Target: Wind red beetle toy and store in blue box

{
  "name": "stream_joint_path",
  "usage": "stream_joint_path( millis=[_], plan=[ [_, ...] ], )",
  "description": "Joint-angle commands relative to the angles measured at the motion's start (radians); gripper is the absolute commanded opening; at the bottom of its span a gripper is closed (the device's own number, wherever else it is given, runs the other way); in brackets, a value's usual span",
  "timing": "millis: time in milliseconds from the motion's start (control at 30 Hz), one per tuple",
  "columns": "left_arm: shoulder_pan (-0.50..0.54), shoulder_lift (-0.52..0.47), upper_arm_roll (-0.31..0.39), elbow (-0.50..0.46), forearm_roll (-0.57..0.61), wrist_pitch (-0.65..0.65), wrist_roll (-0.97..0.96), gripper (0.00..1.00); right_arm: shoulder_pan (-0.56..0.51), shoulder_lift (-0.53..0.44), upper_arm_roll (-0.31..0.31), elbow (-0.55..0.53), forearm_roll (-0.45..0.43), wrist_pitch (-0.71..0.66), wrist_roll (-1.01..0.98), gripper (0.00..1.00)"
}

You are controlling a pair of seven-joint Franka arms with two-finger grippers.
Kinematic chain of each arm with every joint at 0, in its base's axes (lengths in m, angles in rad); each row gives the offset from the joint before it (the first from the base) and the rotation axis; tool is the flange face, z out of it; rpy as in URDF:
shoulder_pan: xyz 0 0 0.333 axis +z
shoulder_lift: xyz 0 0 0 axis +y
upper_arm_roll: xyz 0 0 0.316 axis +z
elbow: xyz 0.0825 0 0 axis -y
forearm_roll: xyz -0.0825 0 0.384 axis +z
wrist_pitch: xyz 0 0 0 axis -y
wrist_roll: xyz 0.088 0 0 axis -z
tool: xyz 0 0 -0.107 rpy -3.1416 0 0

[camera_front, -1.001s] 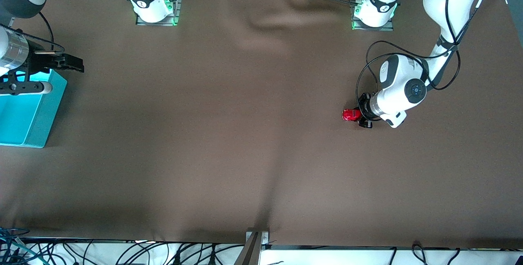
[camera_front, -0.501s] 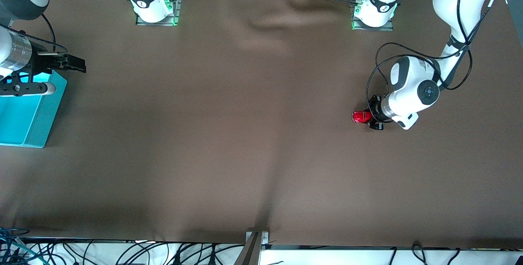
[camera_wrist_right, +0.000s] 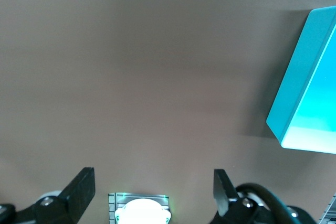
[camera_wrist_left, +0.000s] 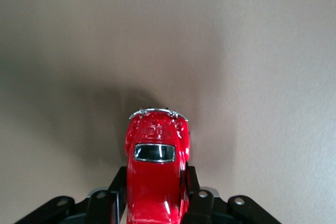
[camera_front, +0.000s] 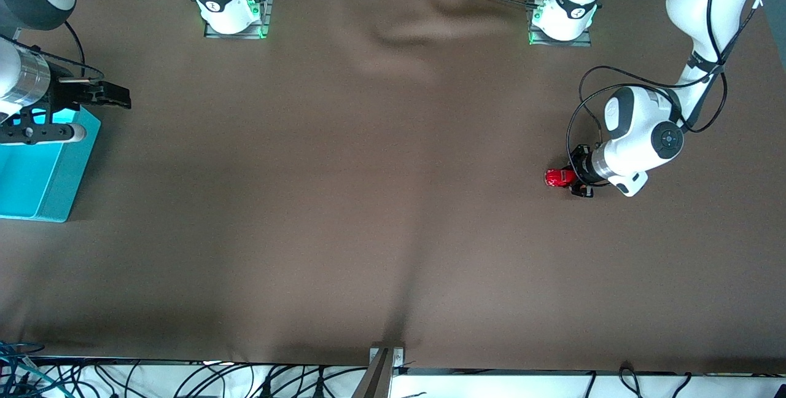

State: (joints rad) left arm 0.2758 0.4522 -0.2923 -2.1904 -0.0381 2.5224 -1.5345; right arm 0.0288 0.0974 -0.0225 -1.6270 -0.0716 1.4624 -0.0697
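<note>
While clamped in left hand (camera_front: 568,179): one red beetle toy (camera_front: 557,177); on the table: one blue box (camera_front: 43,167) (right hand (camera_front: 113,96) open).

The blue box (camera_front: 43,164) runs off the front view's edge; the red beetle toy's (camera_wrist_left: 156,179) wheels are hidden

Both arms (camera_front: 638,140) glossy white w/ dark grey joint bands, round dark cap w/ blue dot on left wrist. Black cables loop along left arm. Bases (camera_front: 562,17) on metal plates, green LEDs lit, red button on top. Grippers black; right arm (camera_front: 24,75) has silver wrist ring, black collar.
</note>
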Motion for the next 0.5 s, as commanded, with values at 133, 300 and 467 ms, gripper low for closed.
stream_joint_path(
  millis=[133,300,467],
  plan=[
    [0.048,0.031,0.007,0.017,0.055,0.016,0.036,0.00,0.002,0.005,0.003,0.010,-0.002,-0.014,0.005,1.00],
    [0.066,0.033,0.009,0.017,0.066,0.016,0.036,0.00,0.008,0.007,0.003,0.012,-0.001,-0.010,0.008,1.00],
    [0.086,0.040,0.007,0.017,0.098,0.016,0.036,0.00,0.008,0.022,0.003,0.009,-0.002,-0.002,0.005,1.00]
  ],
)
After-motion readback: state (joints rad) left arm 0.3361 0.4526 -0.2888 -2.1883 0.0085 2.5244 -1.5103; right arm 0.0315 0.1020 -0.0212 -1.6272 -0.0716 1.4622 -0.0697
